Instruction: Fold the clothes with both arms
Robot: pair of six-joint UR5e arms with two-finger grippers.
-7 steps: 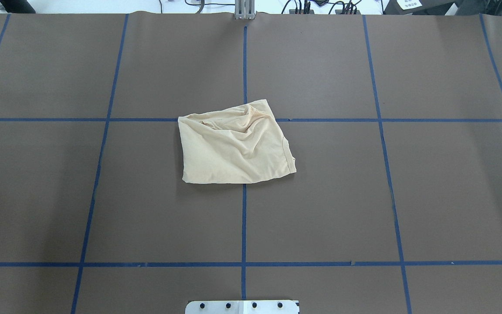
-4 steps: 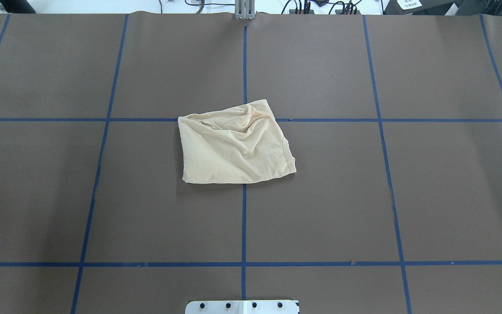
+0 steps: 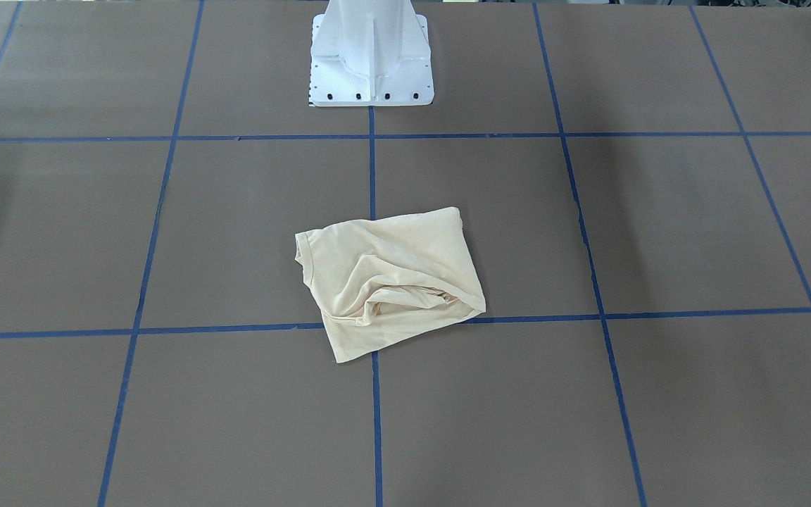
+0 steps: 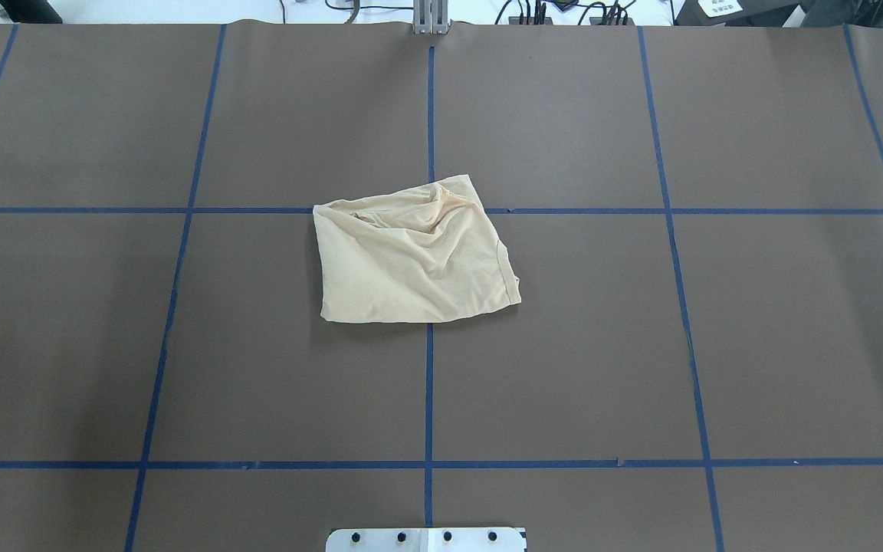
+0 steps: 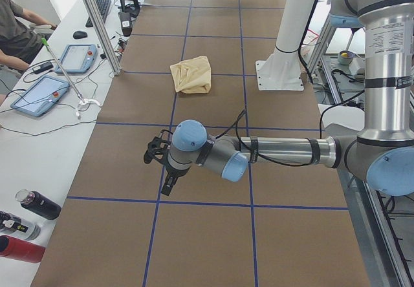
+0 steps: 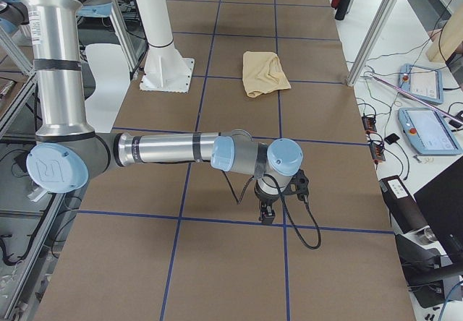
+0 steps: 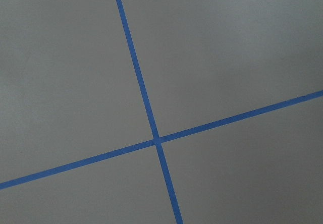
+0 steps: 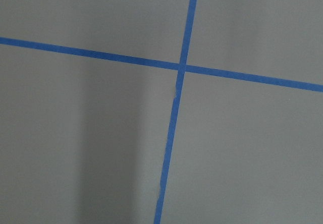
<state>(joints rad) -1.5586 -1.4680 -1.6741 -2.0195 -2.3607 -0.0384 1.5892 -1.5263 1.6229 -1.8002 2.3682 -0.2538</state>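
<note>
The pale cream-yellow shirt (image 4: 411, 261) lies folded into a rumpled, roughly square bundle at the table's centre, across the blue tape lines. It also shows in the front view (image 3: 391, 278), the left view (image 5: 192, 75) and the right view (image 6: 264, 73). No print shows. My left gripper (image 5: 162, 169) hangs high over bare table far from the shirt, seen only from the side. My right gripper (image 6: 269, 209) does the same at the other end. I cannot tell whether either is open or shut. Both wrist views show only brown table and blue tape.
The white pedestal base (image 3: 372, 77) stands at the robot's side of the brown table (image 4: 641, 345). Side benches hold tablets (image 5: 39, 93) and bottles (image 5: 39, 204). An operator (image 5: 13, 28) sits at the left end. Aluminium posts (image 5: 97, 25) stand at the table's far edge.
</note>
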